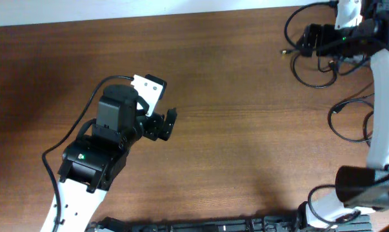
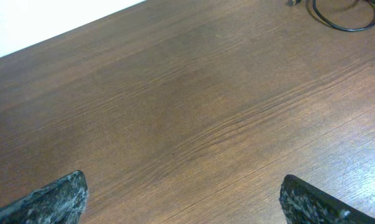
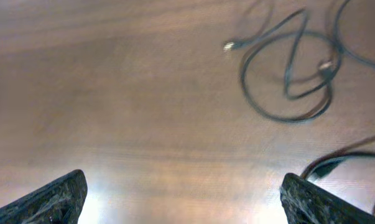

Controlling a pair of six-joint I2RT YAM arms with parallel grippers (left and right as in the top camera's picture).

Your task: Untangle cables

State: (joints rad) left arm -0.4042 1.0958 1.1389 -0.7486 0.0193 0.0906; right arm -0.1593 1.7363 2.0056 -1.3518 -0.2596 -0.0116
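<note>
Thin black cables lie in loose loops at the table's far right. One cable loop (image 1: 313, 80) with a small plug (image 1: 284, 51) lies under the right gripper (image 1: 305, 40). A second cable (image 1: 346, 122) curls closer in, beside the white arm link. In the right wrist view the looped cable (image 3: 287, 93) and its silver plug (image 3: 229, 45) lie ahead of the open right gripper (image 3: 184, 202), and another cable (image 3: 339, 158) runs by the right fingertip (image 3: 311, 199). The left gripper (image 1: 167, 124) hovers open over bare wood; a cable loop (image 2: 342, 22) shows far ahead of the left gripper (image 2: 184, 202).
The brown wooden table (image 1: 233, 142) ends at a white wall along its back edge (image 1: 84, 18). The left arm's own thick black wire (image 1: 78, 125) arcs beside it. The right arm's white link (image 1: 382, 109) stands along the right edge, its base (image 1: 362, 187) at the front right.
</note>
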